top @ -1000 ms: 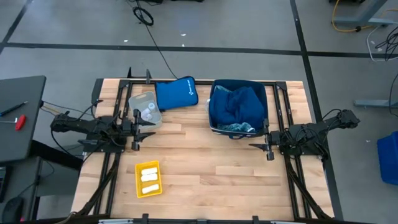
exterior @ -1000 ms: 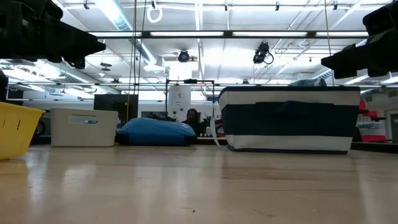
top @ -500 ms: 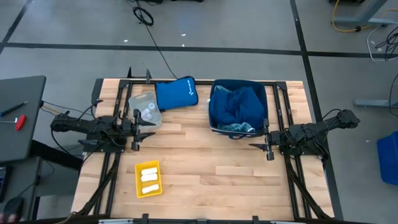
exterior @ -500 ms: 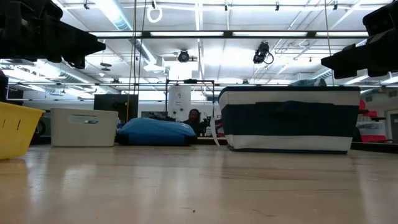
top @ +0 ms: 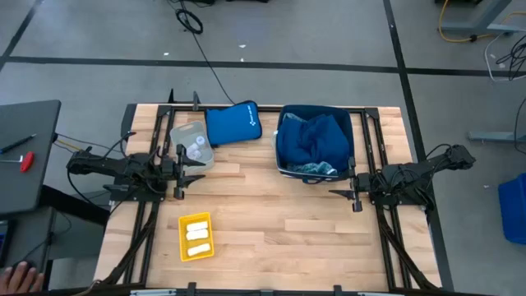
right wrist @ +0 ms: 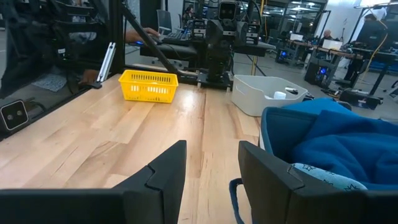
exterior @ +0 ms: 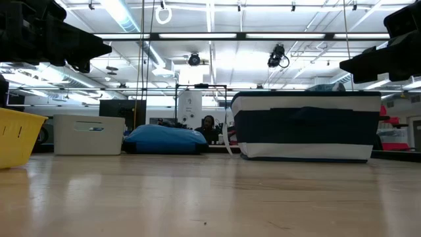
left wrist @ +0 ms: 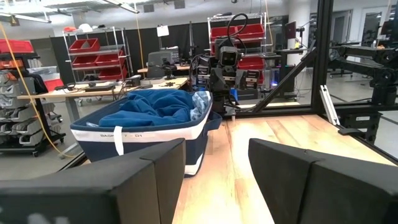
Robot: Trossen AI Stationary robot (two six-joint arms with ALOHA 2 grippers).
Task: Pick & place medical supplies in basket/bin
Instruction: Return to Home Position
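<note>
Garments (top: pixel 316 140) in basket (top: pixel 278 148); end effectors (left wrist: pixel 217 155) (right wrist: pixel 212 155) parted, empty.

A royal-blue padded pouch (top: pixel 233 123) with a white logo lies flat at the far edge of the wooden desk (top: pixel 271 214), left of centre. Left of the desk stands a dark side table (top: pixel 29 131) carrying a small red tool (top: pixel 26 161). A black cable (top: pixel 191 20) coils on the floor beyond. A person (exterior: pixel 209 126) shows in the room far behind.

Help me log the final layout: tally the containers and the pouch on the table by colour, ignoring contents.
Yellow: 1 (basket)
White: 1 (bin)
Blue: 2 (pouch, organizer)
Total: 4
</note>
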